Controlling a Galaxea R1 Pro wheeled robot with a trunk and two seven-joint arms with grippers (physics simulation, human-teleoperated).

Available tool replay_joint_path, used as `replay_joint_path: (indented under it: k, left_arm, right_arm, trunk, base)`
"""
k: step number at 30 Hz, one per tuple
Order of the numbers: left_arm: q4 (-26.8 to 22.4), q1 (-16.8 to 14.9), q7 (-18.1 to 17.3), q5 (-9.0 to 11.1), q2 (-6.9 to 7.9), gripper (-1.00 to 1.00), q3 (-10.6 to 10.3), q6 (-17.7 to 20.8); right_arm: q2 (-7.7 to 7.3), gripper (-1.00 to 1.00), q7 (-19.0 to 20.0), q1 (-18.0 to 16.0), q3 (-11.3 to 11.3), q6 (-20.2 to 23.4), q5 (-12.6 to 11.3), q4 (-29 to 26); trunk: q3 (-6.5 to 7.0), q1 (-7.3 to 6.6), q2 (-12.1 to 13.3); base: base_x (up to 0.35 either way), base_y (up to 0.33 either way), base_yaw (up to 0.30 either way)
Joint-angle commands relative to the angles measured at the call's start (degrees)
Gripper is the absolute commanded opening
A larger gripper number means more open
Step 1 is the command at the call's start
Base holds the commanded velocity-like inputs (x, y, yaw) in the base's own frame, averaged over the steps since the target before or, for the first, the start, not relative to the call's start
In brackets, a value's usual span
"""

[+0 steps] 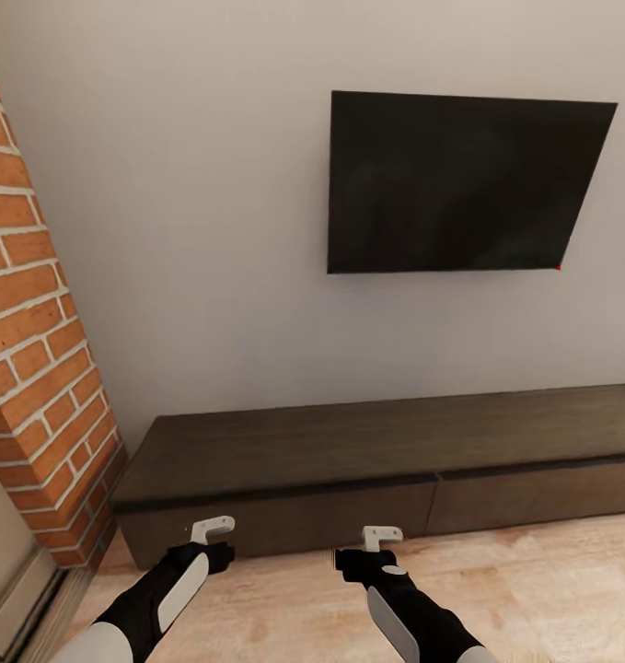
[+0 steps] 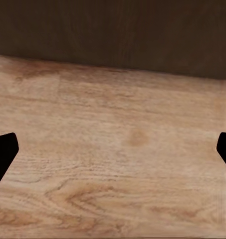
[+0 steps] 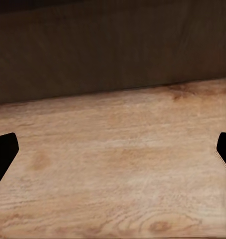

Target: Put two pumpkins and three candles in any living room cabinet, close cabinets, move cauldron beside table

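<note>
The long low dark-brown wood cabinet (image 1: 386,460) is standing closed against the grey wall, while the left end effector (image 1: 213,529) and right end effector (image 1: 382,534) are hovering wide, empty, before its front edge.

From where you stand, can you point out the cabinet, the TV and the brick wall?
cabinet (image 1: 349,442): head view, on its dark top.
TV (image 1: 459,184): head view, middle of the screen.
brick wall (image 1: 36,368): head view, on the bricks.
</note>
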Motion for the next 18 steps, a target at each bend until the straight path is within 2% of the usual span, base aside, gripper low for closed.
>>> replay_joint_path:
  k: [1,4,7,18]
  left_arm:
    - [-0.15,-0.02,0.58,1.45,0.06,1.00,-0.45,0.11]
    - [-0.15,-0.01,0.56,3.34,0.15,1.00,-0.47,0.11]
    - [-0.15,-0.03,0.56,4.23,0.29,1.00,-0.48,0.11]
    - [0.61,-0.05,0.58,4.63,0.22,1.00,-0.48,0.08]
  right_arm:
    - [-0.04,1.00,-0.50,-0.06,0.32,0.32,-0.44,-0.07]
    - [-0.02,1.00,-0.52,-0.06,0.29,0.56,-0.49,-0.01]
    - [0.03,1.00,-0.53,-0.06,0.28,0.65,-0.49,0.61]
    - [0.05,1.00,-0.45,-0.04,0.28,0.82,-0.50,2.02]
  trunk:
    - [0.12,-0.23,0.39]
    - [0.66,-0.89,1.59]
    - [1.19,-1.55,2.79]
    - [2.80,-3.97,7.20]
  base:
    - [0.000,0.000,-0.262]
    - [0.000,0.000,-0.270]
    - [0.000,0.000,-0.274]
    - [-0.013,0.000,-0.272]
